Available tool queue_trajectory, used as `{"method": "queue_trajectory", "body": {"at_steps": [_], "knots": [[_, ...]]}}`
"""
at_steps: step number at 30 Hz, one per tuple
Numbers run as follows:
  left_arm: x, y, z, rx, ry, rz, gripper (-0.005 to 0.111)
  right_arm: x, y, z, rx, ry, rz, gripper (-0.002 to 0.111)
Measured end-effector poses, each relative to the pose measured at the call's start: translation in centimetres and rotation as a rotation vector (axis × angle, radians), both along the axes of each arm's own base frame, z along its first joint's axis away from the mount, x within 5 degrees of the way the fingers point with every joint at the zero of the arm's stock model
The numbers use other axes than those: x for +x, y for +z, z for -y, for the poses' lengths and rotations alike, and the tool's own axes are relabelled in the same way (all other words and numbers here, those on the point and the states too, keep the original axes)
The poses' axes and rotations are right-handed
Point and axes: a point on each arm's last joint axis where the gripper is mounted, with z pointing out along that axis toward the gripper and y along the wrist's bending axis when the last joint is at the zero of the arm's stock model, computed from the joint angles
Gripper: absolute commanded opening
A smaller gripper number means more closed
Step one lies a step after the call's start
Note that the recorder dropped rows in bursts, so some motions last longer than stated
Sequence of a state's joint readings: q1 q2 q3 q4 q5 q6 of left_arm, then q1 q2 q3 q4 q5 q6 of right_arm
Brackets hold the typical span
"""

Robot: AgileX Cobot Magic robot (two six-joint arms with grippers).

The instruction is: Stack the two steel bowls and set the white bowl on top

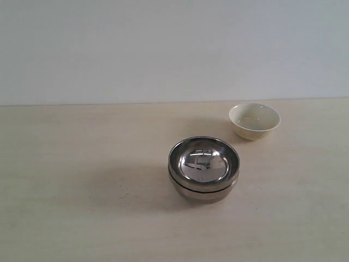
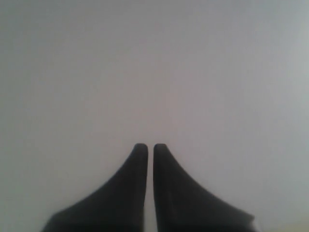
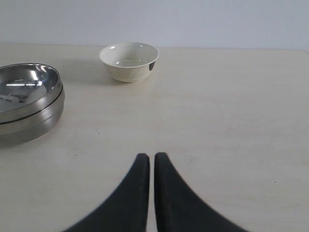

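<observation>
Two steel bowls (image 1: 203, 164) nested together on a pale table (image 1: 82, 207), white bowl (image 1: 254, 120) standing apart beyond them, left gripper (image 2: 150, 146) and right gripper (image 3: 151, 155) both closed

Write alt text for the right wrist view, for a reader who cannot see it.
Two steel bowls sit nested one inside the other on a pale table, and a small cream-white bowl stands upright a short way apart from them. The dark right claw, shut and holding nothing, points across bare table towards the bowls.
</observation>
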State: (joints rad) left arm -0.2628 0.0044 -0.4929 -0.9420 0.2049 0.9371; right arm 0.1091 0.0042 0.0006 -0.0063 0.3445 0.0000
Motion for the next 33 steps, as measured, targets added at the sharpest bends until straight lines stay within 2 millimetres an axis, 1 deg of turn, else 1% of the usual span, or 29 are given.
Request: {"method": "queue_trajectory", "body": {"at_steps": [3,6,24,28,33], "knots": [[0.1,0.0,0.0,0.000,0.066,0.000,0.004,0.0,0.0,0.0,0.000,0.000,0.000,0.001],[0.1,0.0,0.1,0.001,0.094,-0.001,0.004,0.0,0.0,0.0,0.000,0.000,0.000,0.001],[0.2,-0.1,0.1,0.002,0.099,-0.003,0.004,0.0,0.0,0.0,0.000,0.000,0.000,0.001],[0.6,-0.7,0.1,0.022,0.112,-0.025,0.004,0.0,0.0,0.0,0.000,0.000,0.000,0.001],[2.0,-2.9,-0.2,0.032,0.172,-0.117,0.004,0.0,0.0,0.0,0.000,0.000,0.000,0.001]]}}
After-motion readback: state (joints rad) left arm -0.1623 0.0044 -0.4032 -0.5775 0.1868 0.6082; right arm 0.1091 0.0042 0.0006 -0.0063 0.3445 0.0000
